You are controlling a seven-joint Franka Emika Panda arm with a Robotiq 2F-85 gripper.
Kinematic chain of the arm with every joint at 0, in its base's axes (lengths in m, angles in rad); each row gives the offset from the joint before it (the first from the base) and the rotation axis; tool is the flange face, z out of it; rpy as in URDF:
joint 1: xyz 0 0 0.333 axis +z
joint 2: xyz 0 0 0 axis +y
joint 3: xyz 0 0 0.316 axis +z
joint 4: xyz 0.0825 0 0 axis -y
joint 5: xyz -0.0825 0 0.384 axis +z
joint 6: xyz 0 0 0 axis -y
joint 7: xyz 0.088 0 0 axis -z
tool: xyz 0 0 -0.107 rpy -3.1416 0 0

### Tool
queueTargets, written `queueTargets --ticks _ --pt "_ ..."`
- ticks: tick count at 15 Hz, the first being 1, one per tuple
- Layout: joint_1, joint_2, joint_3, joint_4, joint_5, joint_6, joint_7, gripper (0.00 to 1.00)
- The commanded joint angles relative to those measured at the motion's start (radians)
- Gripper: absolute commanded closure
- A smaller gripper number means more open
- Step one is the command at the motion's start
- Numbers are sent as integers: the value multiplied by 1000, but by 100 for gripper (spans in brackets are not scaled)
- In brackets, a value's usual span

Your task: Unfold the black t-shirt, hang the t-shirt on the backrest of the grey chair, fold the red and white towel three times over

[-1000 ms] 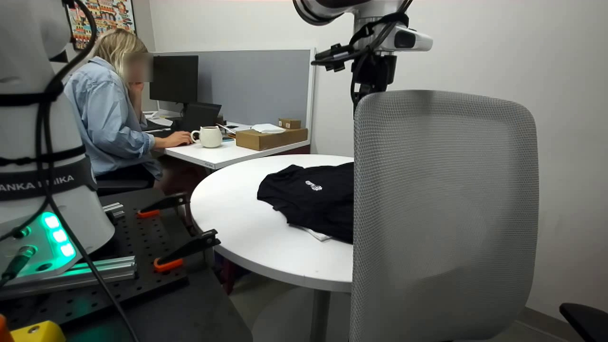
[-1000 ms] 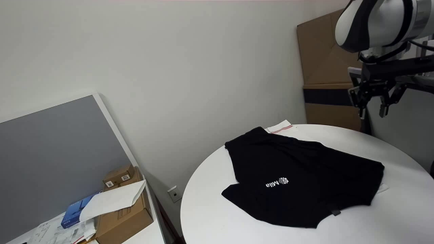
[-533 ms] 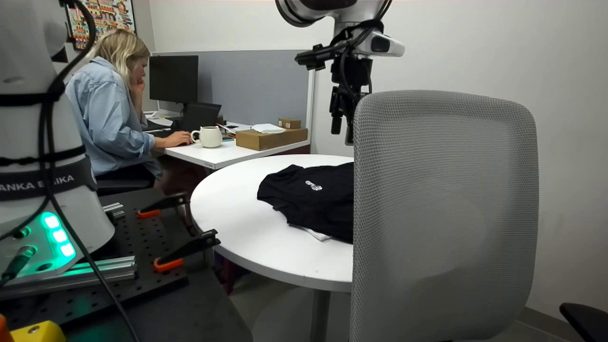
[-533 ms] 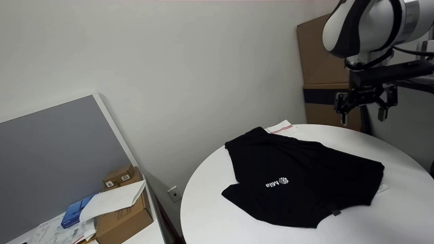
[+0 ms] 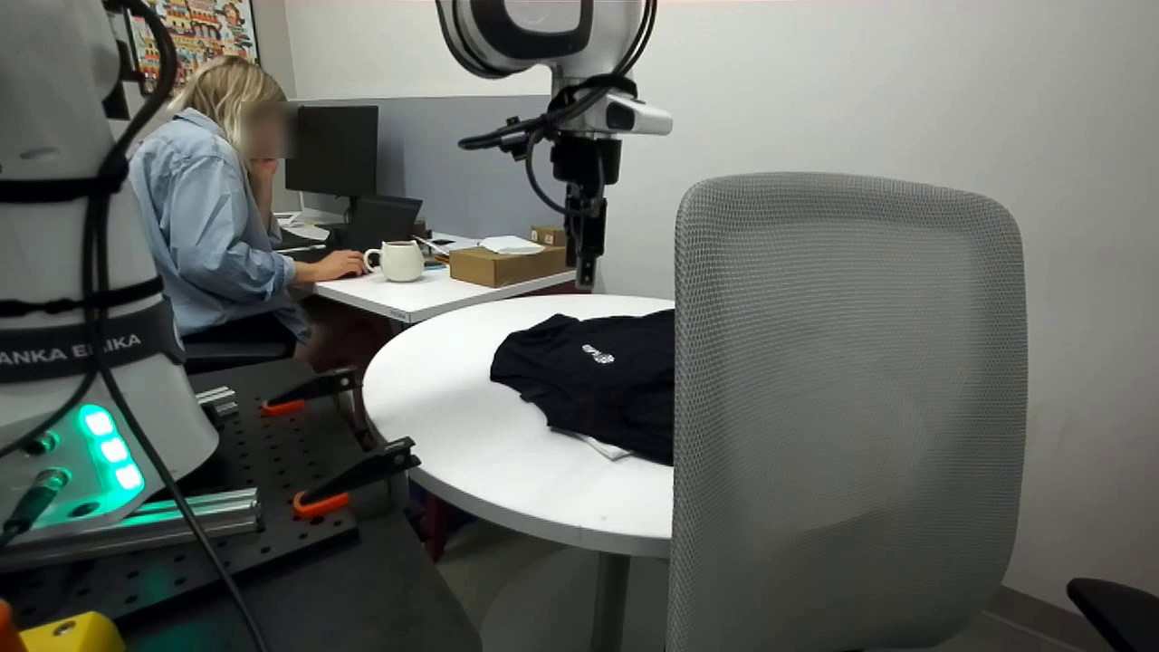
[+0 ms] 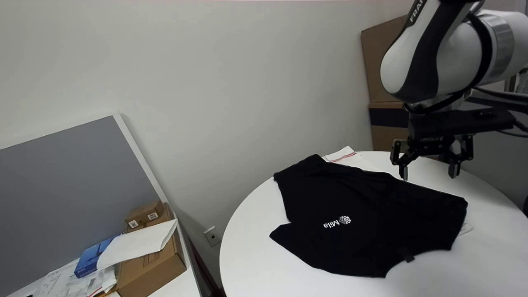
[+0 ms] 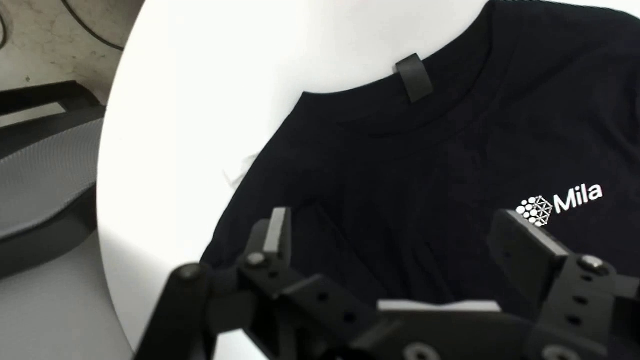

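Working outward from the grey chair (image 5: 847, 407), you find no shirt on its backrest: hanging is outstanding. Beyond it, the black t-shirt (image 6: 365, 216) lies on the round white table (image 5: 453, 426), print side up, lightly creased; you may judge the unfolding largely complete. Of the red and white towel (image 6: 341, 153) you see only a striped end past the shirt's edge; its folding likely remains to be done. Your gripper (image 6: 429, 172) hangs above the table, fingers spread wide, gripping nothing and clear of the shirt. Count, near to far: one grey chair; one white corner (image 5: 605, 447) showing from under the shirt, which you cannot confirm as the same towel; one t-shirt; one striped end; one gripper; one seated person (image 5: 204, 208) at a desk (image 5: 407, 299).
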State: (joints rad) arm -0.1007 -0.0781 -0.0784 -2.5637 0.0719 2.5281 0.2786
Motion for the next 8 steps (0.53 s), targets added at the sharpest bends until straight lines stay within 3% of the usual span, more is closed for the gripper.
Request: queueTargets --ticks 1,3,8 --pt "22 -11 32 -101 56 145 150 0" --pt "51 18 51 -127 161 209 164 0" --pt "129 118 94 -93 566 278 55 0"
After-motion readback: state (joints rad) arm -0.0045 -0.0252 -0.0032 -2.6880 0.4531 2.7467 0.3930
